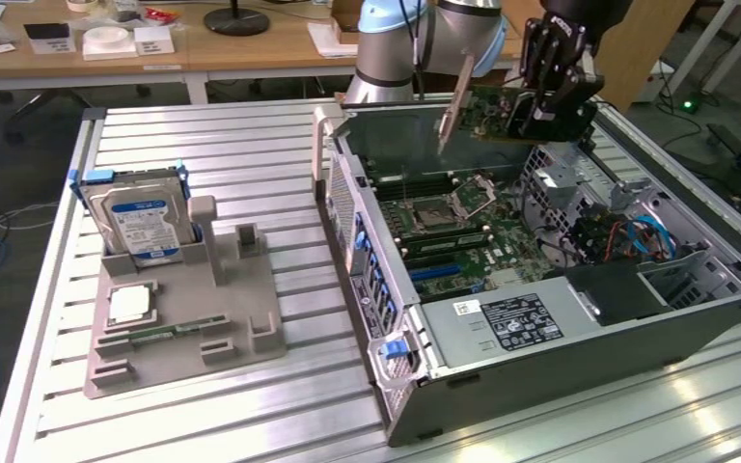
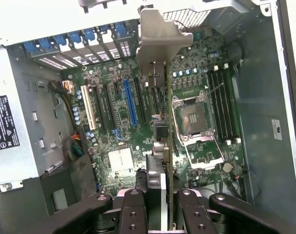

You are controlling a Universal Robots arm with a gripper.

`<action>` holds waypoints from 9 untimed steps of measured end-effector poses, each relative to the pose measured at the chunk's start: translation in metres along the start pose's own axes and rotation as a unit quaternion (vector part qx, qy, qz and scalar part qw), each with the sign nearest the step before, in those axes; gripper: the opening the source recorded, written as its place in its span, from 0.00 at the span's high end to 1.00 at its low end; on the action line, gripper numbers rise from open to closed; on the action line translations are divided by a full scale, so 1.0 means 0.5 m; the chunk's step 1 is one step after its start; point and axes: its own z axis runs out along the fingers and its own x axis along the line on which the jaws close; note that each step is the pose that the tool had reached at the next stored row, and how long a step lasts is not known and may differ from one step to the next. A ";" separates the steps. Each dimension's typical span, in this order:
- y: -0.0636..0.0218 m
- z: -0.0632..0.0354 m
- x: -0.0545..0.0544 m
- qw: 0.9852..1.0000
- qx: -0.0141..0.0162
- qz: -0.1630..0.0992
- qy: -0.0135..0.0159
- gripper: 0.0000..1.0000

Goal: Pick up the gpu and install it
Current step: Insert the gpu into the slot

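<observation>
My gripper [image 1: 535,118] hangs over the far part of the open computer case [image 1: 384,318], shut on the gpu [image 1: 486,111]. The card is held on edge, its silvery end bracket [image 1: 453,104] pointing toward the case's rear wall. In the wrist view the gpu [image 2: 163,146] appears edge-on between the black fingers [image 2: 133,212], with its bracket [image 2: 160,41] at the far end. It hovers above the motherboard [image 2: 119,161], over the black slots between the blue slot [image 2: 130,102] and the CPU socket [image 2: 194,117], clear of the board.
A grey fixture [image 1: 184,318] on the slatted metal table [image 1: 229,135] holds a blue-labelled hard drive [image 1: 146,217], a CPU chip [image 1: 132,304] and a green memory stick [image 1: 165,333]. Inside the case are the power supply [image 1: 512,323], a drive cage [image 1: 577,178] and cables [image 1: 628,236].
</observation>
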 end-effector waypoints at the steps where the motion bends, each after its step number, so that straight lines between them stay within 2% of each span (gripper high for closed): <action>1: 0.000 0.000 0.000 1.000 0.001 -0.002 0.000 0.72; 3: 0.000 0.002 0.001 1.000 0.004 -0.003 0.001 0.72; 5: 0.003 0.004 0.001 1.000 0.009 -0.004 0.000 0.72; 6: 0.003 0.006 0.001 1.000 0.011 -0.004 -0.001 0.72; 9: 0.003 0.013 0.002 1.000 0.011 -0.016 -0.001 0.72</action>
